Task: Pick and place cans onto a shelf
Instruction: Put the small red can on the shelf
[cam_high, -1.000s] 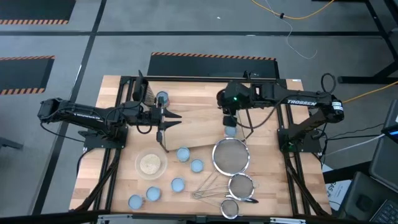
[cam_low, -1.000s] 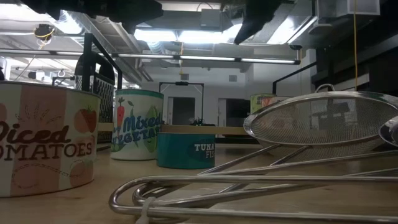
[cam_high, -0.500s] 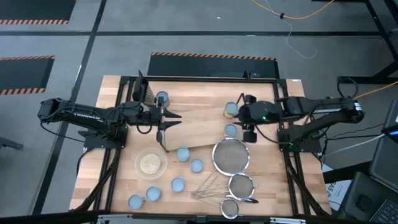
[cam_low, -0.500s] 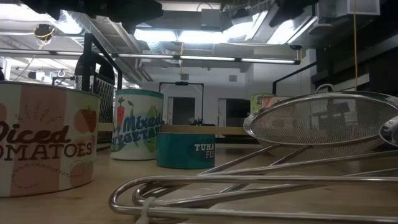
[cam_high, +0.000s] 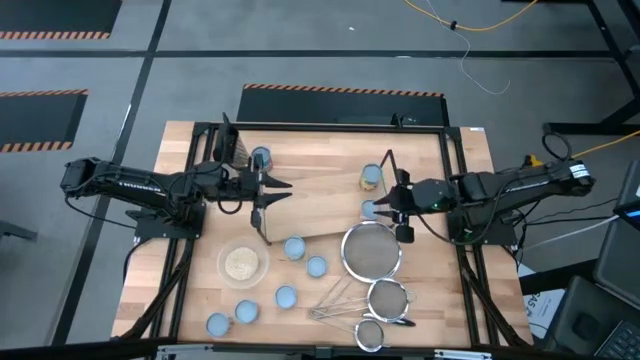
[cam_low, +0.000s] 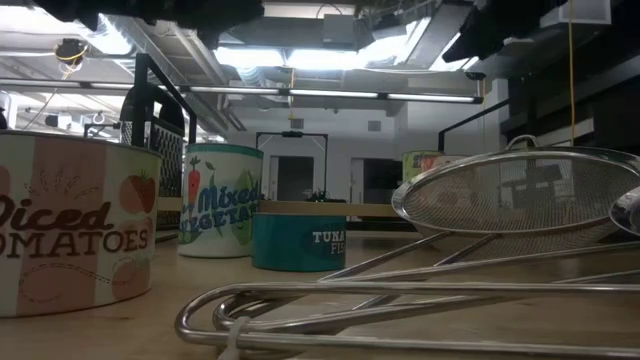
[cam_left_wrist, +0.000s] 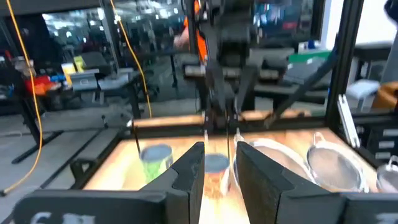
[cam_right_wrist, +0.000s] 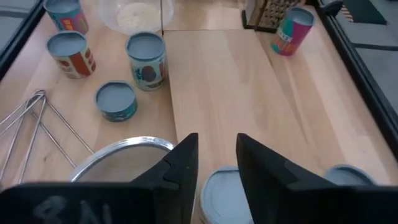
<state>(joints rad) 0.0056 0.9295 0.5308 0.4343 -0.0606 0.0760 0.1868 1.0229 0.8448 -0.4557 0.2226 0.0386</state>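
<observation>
Two grippers hover with jaws apart, holding nothing. The right gripper (cam_high: 392, 208) lines up over a can (cam_right_wrist: 225, 198) on the shelf (cam_high: 320, 205), probably to grasp it. The left gripper (cam_high: 270, 190) waits over the shelf's opposite end.

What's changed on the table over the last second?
The right hand swung off the shelf toward the table's right as its arm pulled back. It is now open and empty, just right of a can. A second can, earlier hidden under the arm, now shows. The left hand, other cans and strainers are unchanged.
</observation>
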